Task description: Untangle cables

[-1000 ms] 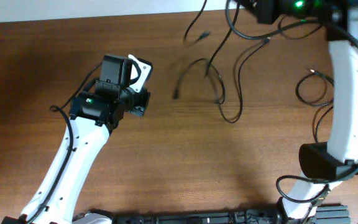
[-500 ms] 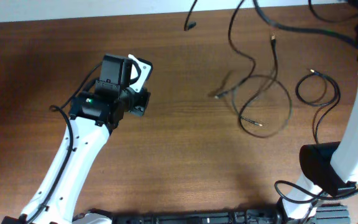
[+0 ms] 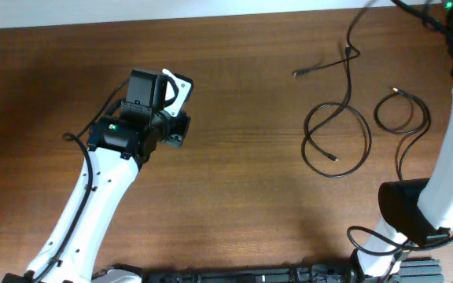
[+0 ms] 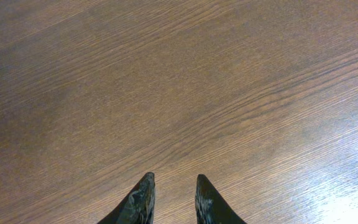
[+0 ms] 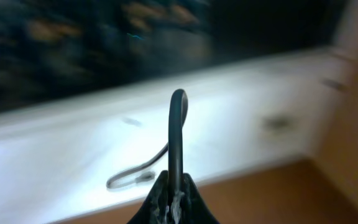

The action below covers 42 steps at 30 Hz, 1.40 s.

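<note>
Plainly, the cables (image 3: 366, 137) are thin black cords on the right side of the wooden counter (image 3: 242, 181). From overhead we see a cable (image 3: 347, 79) lying in one wide loop, a plug end resting inside it. Its long run then goes away from the arm bases, ending by the lifted cable, which has its plug pointing left and slants off the top edge. Just to the right, and apart from it, the coiled cable (image 3: 429, 119) forms a smaller ring with a silver tip, its tail pointing back toward the bases.

Only the blurred right wrist view shows the right gripper (image 5: 174, 194), clenched on the lifted cable (image 5: 176, 143), which stands upright and hooks over at the top. From the left wrist we find the left gripper (image 4: 174, 198) slightly parted over bare wood, grasping nothing.
</note>
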Each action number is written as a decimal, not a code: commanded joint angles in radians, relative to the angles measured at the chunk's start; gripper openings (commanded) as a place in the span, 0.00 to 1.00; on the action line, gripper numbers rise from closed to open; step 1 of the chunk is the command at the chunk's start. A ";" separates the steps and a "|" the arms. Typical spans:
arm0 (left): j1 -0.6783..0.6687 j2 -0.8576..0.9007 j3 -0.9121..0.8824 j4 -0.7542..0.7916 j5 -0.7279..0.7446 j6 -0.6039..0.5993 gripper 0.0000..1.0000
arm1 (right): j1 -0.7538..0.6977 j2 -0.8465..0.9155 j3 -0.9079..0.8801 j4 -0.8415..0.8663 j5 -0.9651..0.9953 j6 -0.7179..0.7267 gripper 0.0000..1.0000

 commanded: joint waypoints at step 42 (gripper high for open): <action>-0.001 -0.017 0.011 -0.010 -0.006 -0.012 0.24 | -0.565 0.035 -0.912 -0.135 -0.097 0.044 0.05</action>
